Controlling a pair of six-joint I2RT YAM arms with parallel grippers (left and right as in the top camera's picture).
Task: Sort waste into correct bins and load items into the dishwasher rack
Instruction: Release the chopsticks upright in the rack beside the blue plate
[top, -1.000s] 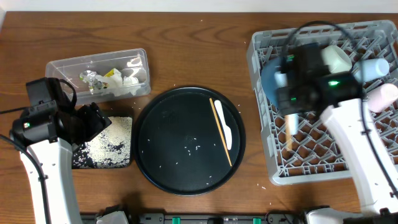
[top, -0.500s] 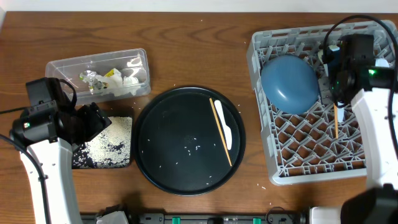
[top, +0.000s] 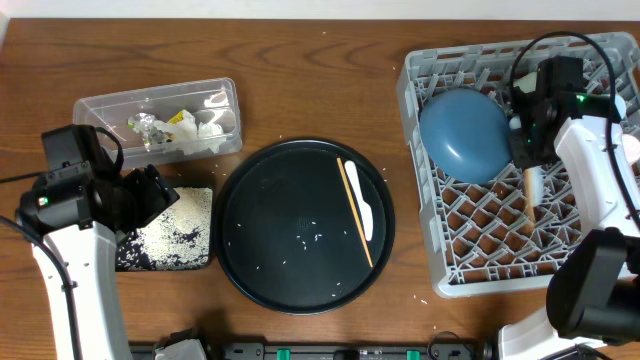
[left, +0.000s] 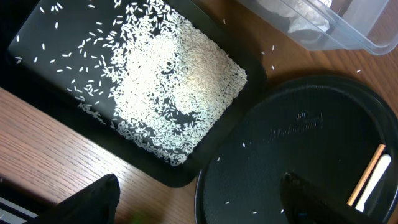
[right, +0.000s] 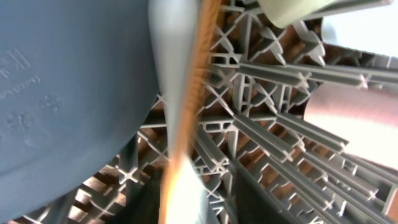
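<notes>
Wooden chopstick (top: 528, 205) hangs near-far over the dishwasher rack (top: 432, 262), just nearward of the right gripper (top: 524, 152); its grasp cannot be determined. Left gripper (left: 202, 202) open.

The rack (top: 480, 270) is grey plastic, the bowl (top: 465, 135) matt blue, the tub (top: 100, 108) clear glossy plastic.

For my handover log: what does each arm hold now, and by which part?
Left gripper: nothing, jaws open. Right gripper: a chopstick hangs below it over the rack, blurred; whether its top end is gripped cannot be told.
</notes>
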